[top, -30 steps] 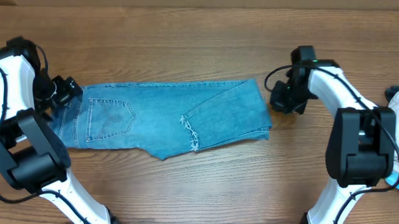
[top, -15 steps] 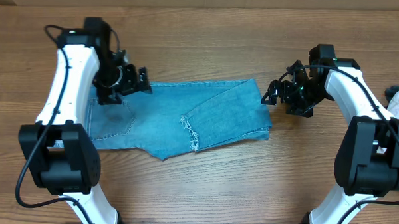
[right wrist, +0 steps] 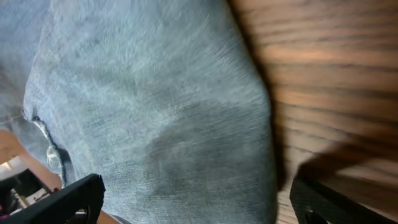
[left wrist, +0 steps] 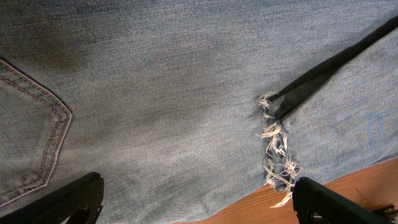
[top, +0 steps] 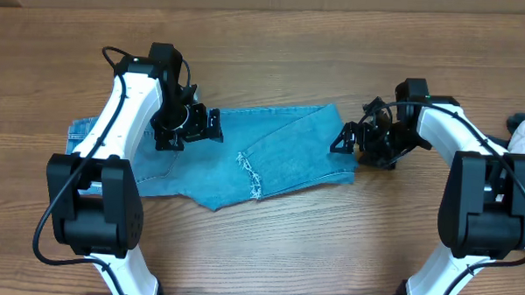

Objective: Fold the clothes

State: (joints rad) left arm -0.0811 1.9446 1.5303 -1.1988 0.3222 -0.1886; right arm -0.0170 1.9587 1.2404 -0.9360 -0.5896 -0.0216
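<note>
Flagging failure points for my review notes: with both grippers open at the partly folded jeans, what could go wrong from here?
1. The left gripper is open over flat mid-fabric beside the frayed hem; pinching there might catch only one layer, or snag the loose threads.
2. The right gripper is open at the folded right edge of the jeans; a shallow grab could let the fold slip and fall open.

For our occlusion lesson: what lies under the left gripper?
Jeans lie beneath the open left gripper: a pocket and frayed hem show. The table under the denim is hidden.
</note>
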